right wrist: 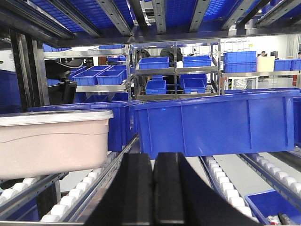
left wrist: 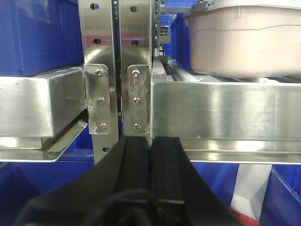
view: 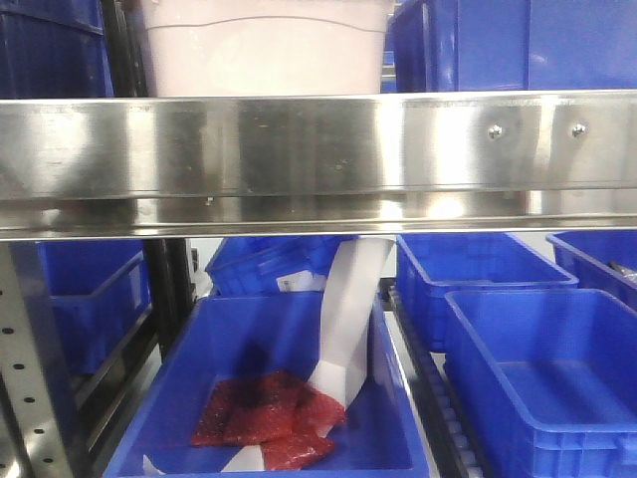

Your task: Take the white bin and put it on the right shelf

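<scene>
Front-facing view: white bin [view: 264, 48] seated on upper shelf [view: 318, 149] above the broad steel rail, blue crate [view: 518, 45] just beside it at right; below, open blue crate [view: 264, 388] holding red packets [view: 264, 418] and white paper strip [view: 348, 319]. Left wrist view: left gripper [left wrist: 150, 150] clenched, fingers pressed together, nothing between, near perforated uprights [left wrist: 115, 56]; bin up right. Right wrist view: right gripper [right wrist: 153, 179] likewise clenched and empty; bin at left on roller track [right wrist: 61, 207], apart from both grippers
</scene>
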### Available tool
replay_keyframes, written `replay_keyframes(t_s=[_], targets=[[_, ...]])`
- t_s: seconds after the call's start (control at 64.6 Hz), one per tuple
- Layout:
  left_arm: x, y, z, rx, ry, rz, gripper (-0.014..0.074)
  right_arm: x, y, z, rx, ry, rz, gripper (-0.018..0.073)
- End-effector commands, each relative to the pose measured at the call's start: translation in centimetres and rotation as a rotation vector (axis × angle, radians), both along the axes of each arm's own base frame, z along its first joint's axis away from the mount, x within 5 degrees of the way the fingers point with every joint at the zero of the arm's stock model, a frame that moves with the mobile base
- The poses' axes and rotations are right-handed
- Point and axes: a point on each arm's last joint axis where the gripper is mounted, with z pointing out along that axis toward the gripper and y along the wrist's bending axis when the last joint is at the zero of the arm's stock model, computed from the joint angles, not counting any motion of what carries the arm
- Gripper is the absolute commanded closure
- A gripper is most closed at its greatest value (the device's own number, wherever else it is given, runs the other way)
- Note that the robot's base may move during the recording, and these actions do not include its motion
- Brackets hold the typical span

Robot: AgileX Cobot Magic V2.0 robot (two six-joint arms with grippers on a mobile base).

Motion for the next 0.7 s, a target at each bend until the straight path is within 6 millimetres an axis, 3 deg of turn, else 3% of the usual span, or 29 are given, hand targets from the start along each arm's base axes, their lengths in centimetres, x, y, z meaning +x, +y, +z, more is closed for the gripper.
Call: replay_keyframes(t_s=[0.0, 0.511, 0.681], targets=[[-0.2, 0.1, 0.9, -0.02, -0.101, 0.003, 0.0713, -0.2, -0.5, 1.2, 0.011, -0.052, -0.051, 0.0482], [-0.2, 0.1, 0.9, -0.02, -0.101, 0.003, 0.0713, -0.2, -0.3, 1.1, -0.051, -0.042, -0.053, 0.0482], [-0.2, 0.1, 0.9, -0.02, -0.101, 0.003, 0.0713, 0.3, -0.4, -0.4, -0.074, 0.005, -0.06, 0.0482]])
